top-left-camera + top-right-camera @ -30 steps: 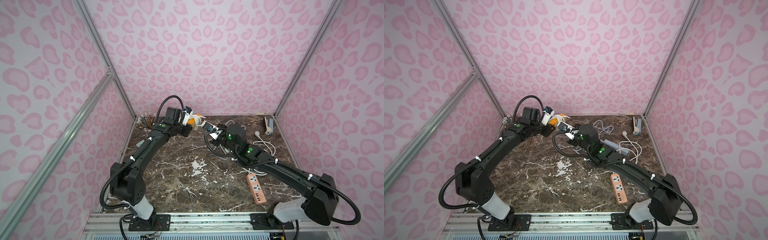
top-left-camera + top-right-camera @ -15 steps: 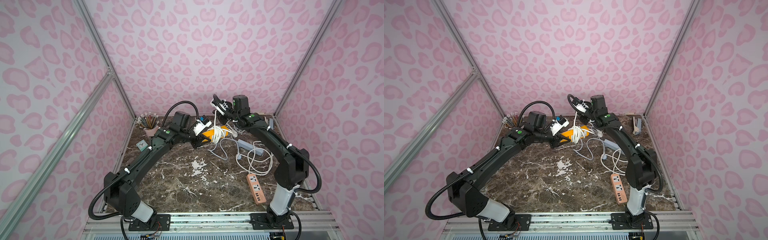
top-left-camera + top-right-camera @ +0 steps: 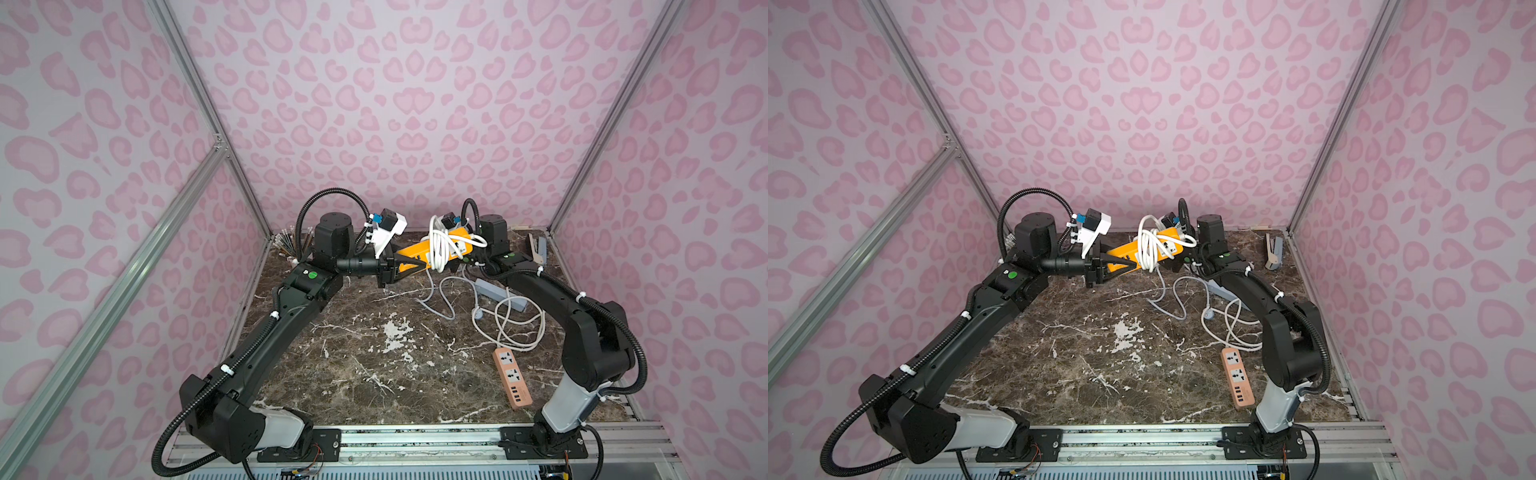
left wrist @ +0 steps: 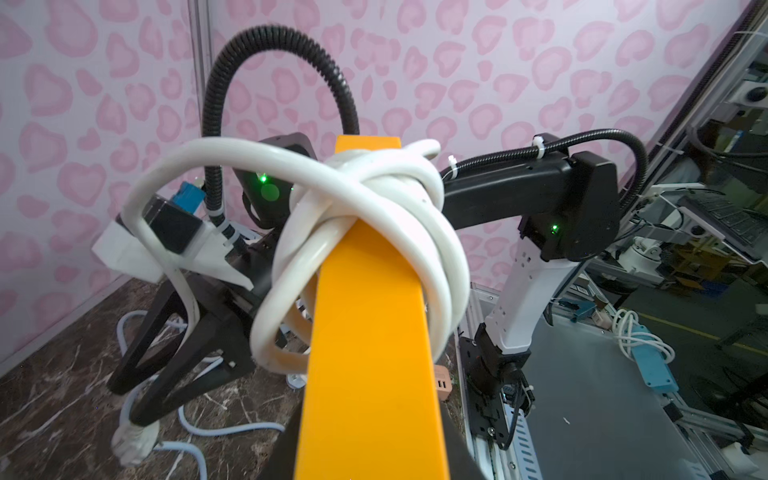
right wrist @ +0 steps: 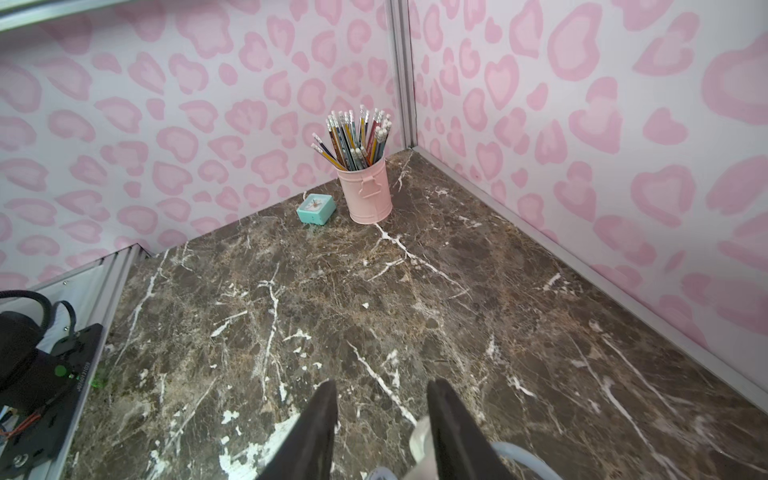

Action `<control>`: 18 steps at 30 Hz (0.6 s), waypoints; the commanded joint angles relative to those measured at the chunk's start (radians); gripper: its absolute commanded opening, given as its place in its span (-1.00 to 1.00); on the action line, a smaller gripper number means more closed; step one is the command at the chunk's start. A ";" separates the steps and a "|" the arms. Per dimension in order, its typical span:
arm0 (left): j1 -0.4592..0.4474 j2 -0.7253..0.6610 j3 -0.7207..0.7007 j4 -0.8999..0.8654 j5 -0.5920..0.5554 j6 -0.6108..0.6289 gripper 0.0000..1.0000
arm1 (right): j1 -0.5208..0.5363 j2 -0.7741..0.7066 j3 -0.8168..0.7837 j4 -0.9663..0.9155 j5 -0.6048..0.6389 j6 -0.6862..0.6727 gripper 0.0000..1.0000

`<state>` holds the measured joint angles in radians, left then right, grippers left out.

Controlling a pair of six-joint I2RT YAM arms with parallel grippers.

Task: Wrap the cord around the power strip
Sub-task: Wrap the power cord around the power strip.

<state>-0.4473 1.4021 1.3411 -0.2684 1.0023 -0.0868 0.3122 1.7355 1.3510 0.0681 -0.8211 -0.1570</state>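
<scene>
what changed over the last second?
Right gripper dropped from above the yellow power strip to its free end and opened, releasing the white cord, which now lies looped around the strip. Left gripper stays shut on the strip. Peach power strip and grey power strip unmoved.

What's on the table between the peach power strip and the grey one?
A loose white cord lies looped between the peach power strip and the grey power strip; both top views show it.

Glossy plastic power strip (image 4: pixel 365 332), polished marble tabletop (image 3: pixel 374 374).
</scene>
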 commanded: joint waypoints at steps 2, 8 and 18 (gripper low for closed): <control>0.010 -0.015 0.009 0.144 0.022 -0.054 -0.95 | 0.001 -0.024 -0.076 0.197 -0.022 0.097 -0.13; 0.018 -0.018 0.012 0.204 -0.002 -0.114 -0.95 | 0.012 -0.051 -0.193 0.353 0.026 0.190 -0.16; 0.064 -0.002 -0.003 0.256 -0.172 -0.215 -0.95 | 0.015 -0.113 -0.331 0.486 0.140 0.299 -0.71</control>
<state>-0.3988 1.3941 1.3411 -0.1196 0.9398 -0.2512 0.3233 1.6379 1.0351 0.4652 -0.7338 0.0883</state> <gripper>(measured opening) 0.323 0.170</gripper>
